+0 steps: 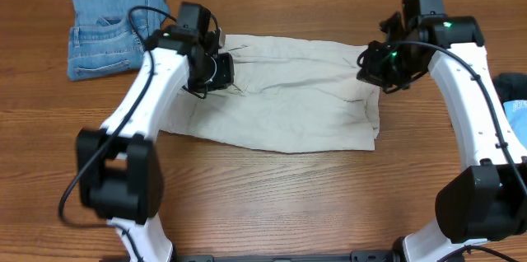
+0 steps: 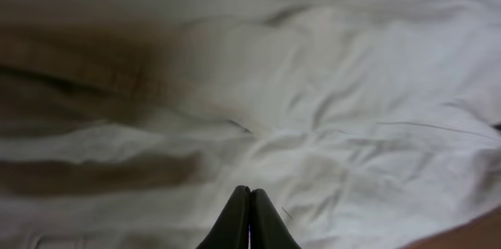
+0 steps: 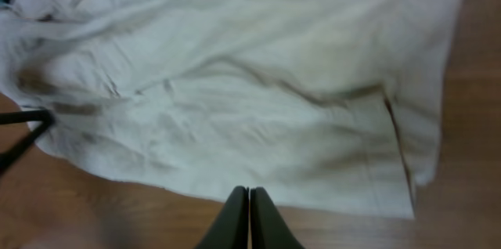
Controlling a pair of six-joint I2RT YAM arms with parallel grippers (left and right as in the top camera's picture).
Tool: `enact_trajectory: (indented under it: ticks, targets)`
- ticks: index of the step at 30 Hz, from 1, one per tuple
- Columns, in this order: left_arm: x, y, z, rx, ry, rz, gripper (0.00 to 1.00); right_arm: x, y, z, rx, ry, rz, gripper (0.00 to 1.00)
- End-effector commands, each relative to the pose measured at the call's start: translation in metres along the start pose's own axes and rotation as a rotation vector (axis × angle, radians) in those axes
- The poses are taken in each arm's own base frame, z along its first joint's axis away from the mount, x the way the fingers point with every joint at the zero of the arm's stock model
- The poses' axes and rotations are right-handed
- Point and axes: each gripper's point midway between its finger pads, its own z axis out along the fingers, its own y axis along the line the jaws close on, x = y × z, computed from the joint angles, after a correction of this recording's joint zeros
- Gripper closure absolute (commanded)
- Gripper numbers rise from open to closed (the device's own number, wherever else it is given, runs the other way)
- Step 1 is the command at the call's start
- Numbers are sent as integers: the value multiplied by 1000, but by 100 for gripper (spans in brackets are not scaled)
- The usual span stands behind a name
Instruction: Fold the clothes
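Overhead view has the cream shorts [image 1: 288, 97] spread mid-bench [image 1: 272, 212], a bit toward the far edge. They're rumpled, with creases everywhere and a pocket seam showing. We see the left gripper [image 2: 250, 196] clenched in the air above the fabric at the end nearer the bench's left edge, and the right gripper [image 3: 249, 196] clenched in the air above the opposite end. Our guess is that both ends get pinched so the cloth lifts evenly for a fold. Neither gripper is holding fabric. Folded denim [image 1: 111, 35] sits at the far left corner.
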Motion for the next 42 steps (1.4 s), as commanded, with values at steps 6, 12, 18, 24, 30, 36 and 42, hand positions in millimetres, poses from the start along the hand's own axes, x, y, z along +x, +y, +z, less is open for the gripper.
enact_trajectory:
  ticks: [6, 12, 18, 24, 30, 36, 42]
  targets:
    - [1, 45, 41, -58, 84, -98, 96, 14, -17, 66, -8, 12, 39, 94]
    - [-6, 93, 45, -192, 62, -150, 96, 21, -48, 118, 38, 20, 101, 91]
    - [-16, 137, 31, -456, -8, -136, 93, 35, -96, 164, 203, 107, 174, 92]
    - [-20, 164, 18, -584, -40, -147, 93, 33, -126, 169, 267, 101, 274, 95]
    - [-26, 171, -7, -609, -78, -169, 95, 25, -155, 148, 309, 101, 355, 96]
    - [-56, 136, -97, -556, -322, -160, 79, -21, -124, 64, 319, -31, 328, 96]
    - [-69, 5, -80, 37, -334, -16, 78, -47, -7, 37, -125, -85, 28, 69]
